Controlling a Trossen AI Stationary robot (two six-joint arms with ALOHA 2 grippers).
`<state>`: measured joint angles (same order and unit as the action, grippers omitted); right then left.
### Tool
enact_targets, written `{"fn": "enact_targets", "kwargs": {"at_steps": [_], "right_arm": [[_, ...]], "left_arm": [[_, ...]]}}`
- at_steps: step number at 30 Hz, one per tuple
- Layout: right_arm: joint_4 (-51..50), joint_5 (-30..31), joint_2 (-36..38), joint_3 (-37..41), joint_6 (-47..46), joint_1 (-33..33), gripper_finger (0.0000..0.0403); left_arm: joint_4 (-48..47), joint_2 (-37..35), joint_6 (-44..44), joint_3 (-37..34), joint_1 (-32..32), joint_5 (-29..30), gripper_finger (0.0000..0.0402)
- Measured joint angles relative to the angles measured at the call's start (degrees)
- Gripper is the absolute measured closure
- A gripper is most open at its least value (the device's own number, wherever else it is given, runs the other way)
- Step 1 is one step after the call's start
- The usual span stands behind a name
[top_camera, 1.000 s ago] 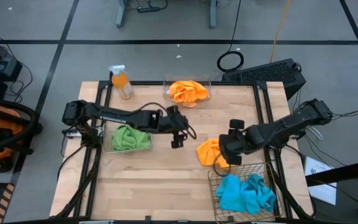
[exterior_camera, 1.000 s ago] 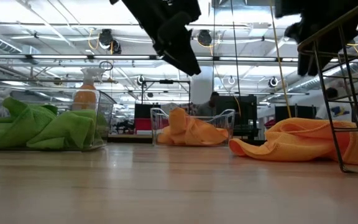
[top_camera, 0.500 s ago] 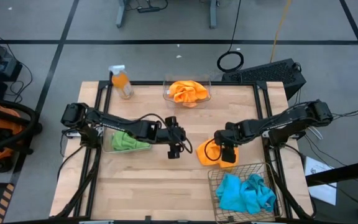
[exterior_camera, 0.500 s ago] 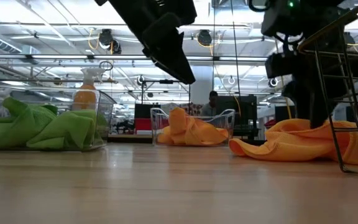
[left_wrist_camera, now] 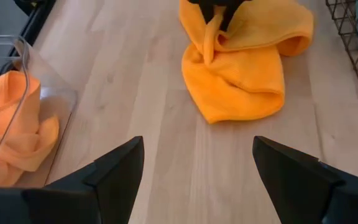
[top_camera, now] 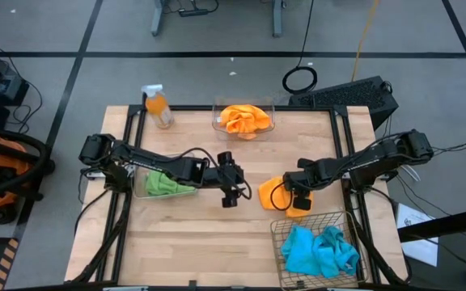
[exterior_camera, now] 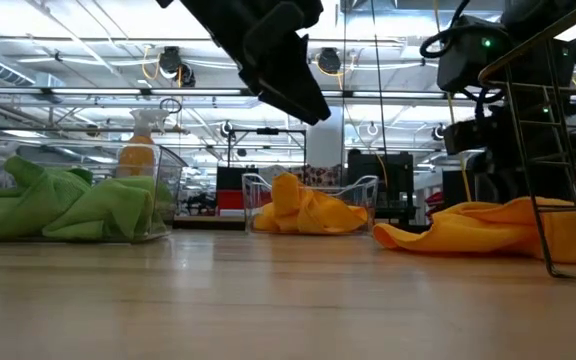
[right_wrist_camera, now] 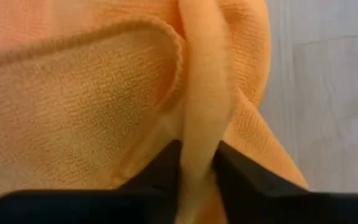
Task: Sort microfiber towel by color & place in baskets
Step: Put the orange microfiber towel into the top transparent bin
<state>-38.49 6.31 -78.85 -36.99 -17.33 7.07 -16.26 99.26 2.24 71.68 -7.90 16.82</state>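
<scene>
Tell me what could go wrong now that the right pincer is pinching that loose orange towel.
The right pincer grips only a thin fold of the orange towel, so it might slip free on lifting. The towel lies right beside the wire basket and could snag its rim. The left pincer hovers open nearby, risking a bump on the way to the orange tub.

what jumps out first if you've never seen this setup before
The loose orange towel lying on the bare wood between the arms draws the eye, with the right hand pinching a fold of it just beside the wire-mesh basket that holds blue cloths. Next come the sorted colours: green cloths in a clear tub at the table's left, orange ones in a clear tub at the far edge. The left hand hangs open mid-table.
</scene>
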Motion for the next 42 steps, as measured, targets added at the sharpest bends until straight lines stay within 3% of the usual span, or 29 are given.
{"fn": "enact_targets", "kwargs": {"at_steps": [4,12,23,32,42], "right_arm": [[3.4,1.3,0.0,0.1,2.4,0.0,0.0391],[5.0,6.2,0.0,-4.6,4.7,0.0,0.0399],[8.8,19.2,0.0,-20.0,14.2,0.6,0.0401],[8.8,30.2,1.9,-31.0,22.7,5.3,0.0402],[17.1,29.7,3.4,-32.8,28.6,11.5,0.0403]], "left_arm": [[0.7,0.0,-1.3,0.0,0.0,0.0,0.0097],[1.0,0.0,-1.2,0.0,0.0,0.0,0.0097],[2.5,0.0,-4.1,0.0,0.0,2.5,0.0097],[0.1,0.0,-4.7,0.0,0.0,3.6,0.0097],[13.4,0.0,-10.2,0.0,-2.2,20.1,0.0097]]}}
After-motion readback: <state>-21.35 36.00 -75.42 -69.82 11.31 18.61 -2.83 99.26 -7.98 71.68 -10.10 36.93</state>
